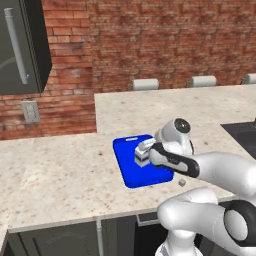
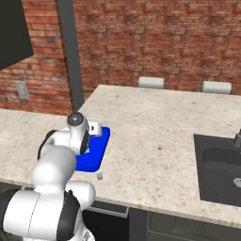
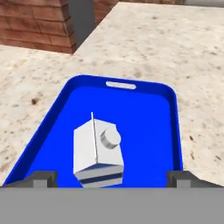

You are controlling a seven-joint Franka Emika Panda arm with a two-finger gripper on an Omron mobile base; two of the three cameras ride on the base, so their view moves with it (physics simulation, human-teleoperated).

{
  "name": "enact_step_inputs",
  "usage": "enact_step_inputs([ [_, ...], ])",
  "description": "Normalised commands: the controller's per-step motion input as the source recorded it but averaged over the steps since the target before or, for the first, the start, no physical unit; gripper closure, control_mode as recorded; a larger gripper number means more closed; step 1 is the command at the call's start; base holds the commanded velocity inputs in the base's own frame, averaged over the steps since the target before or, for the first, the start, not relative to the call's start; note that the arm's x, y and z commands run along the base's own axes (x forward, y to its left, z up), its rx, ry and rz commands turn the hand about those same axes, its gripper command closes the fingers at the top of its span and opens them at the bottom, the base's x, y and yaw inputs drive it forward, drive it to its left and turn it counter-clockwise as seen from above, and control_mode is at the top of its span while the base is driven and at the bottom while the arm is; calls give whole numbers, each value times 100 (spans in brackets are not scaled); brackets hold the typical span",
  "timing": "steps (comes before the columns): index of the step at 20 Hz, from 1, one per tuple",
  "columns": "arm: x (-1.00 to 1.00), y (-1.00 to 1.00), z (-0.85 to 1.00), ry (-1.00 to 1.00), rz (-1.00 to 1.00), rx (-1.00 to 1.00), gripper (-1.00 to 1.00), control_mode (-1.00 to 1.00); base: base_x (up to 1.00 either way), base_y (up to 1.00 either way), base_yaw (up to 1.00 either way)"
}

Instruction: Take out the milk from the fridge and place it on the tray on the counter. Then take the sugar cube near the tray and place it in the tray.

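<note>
On the blue tray (image 3: 168,127), which lies flat on the beige speckled counter (image 1: 60,175), the milk (image 3: 98,153) is seen standing upright, its gable top and round cap turned toward the hand camera and its blue band near its base. In the hand view the carton is placed in the near half of the tray, closer to the left rim than to the right, while the handle slot is seen at the far end. The gripper (image 3: 111,178) is held just above the tray, and its two dark fingertips (image 3: 41,178) are spread wide apart, one to each side of the carton and well clear of it, so the claw is released and nothing is grasped. In the left base view the milk (image 1: 142,156) is partly covered by the hand, with the tray (image 1: 127,170) under both. The sugar cube (image 1: 182,183) is found on the bare counter just beside the tray's near right corner, apart from the rim; in the right base view the cube (image 2: 100,176) is seen just in front of the tray (image 2: 89,162). A grey door with a long bar handle (image 1: 16,47) is visible at the upper left of the left base view, and a dark sink (image 2: 219,174) is set into the counter at the right.
</note>
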Motion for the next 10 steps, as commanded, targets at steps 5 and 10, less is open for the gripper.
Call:
enact_step_inputs([
  [5,-43,-14,24,38,-2,0,-100,-100,0,0,0],
  [10,-51,-30,-7,32,0,0,-100,-100,0,0,0],
])
